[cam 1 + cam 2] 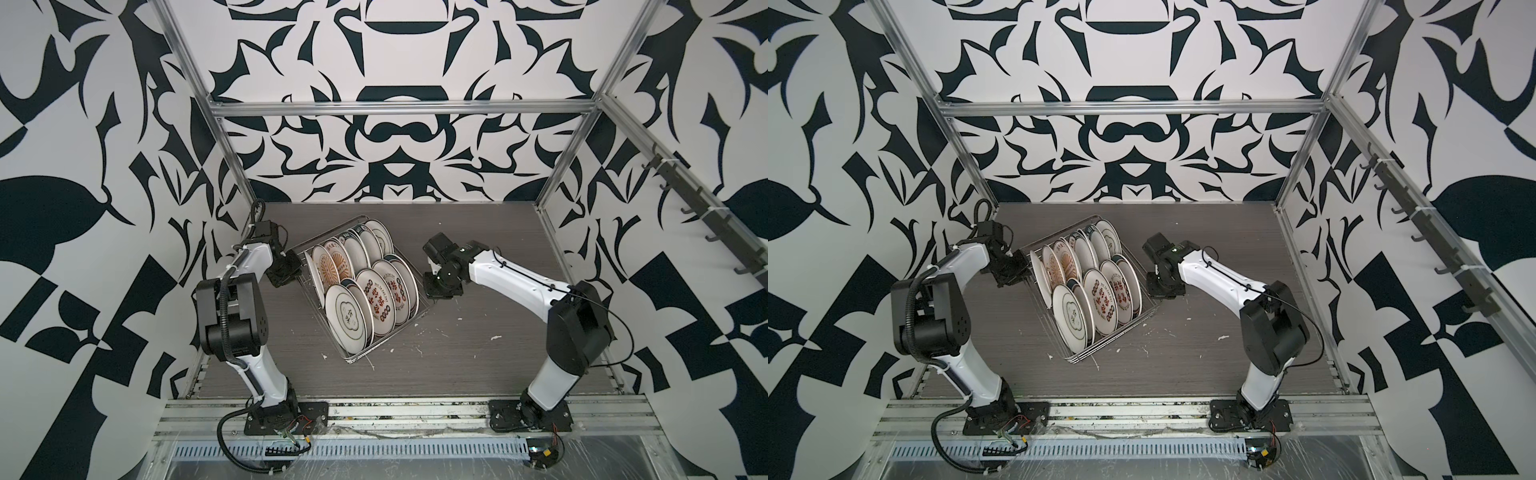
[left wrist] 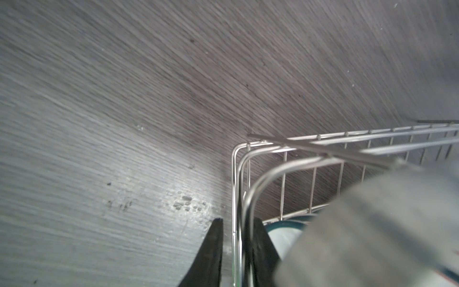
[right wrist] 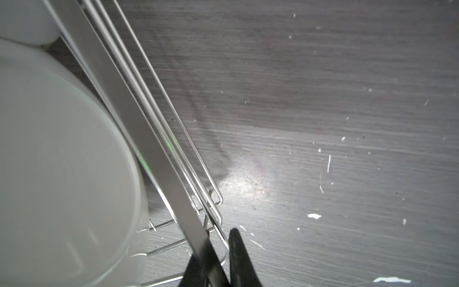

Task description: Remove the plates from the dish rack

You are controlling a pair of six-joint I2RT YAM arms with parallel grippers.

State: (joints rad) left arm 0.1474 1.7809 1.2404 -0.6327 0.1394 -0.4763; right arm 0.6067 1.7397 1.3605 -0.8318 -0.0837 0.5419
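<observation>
Plates (image 1: 349,318), round and white w/ dark teal rims and red, black or orange prints, all stand on edge in two leaning rows inside the silver wire dish rack (image 1: 386,338). It sits askew approx mid-desk on the dark grey wood-grain desk (image 1: 478,353), a bit nearer its left edge; none out yet. My left gripper (image 2: 237,221) is pinched on the rack's rim wire at the side facing the desk's left edge, one finger outside, one inside, beside a teal-rimmed plate. My right gripper (image 3: 221,236) is at the opposite side, by the rack corner nearest the desk's right edge, fingers drawn close w/ the rim wire between them. That looks like a pinch on wire, not on a plate. Both are on the rack, prob. steadying or squaring it. Loaded rack should be heavy and may skid on the smooth desk. Its thin wire is stiff but small to grip. Plates look glazed: rigid, slick, chippable, packed tight. Best hold, I reckon: top of the rim, one finger per face, lift straight up, end plate first.
</observation>
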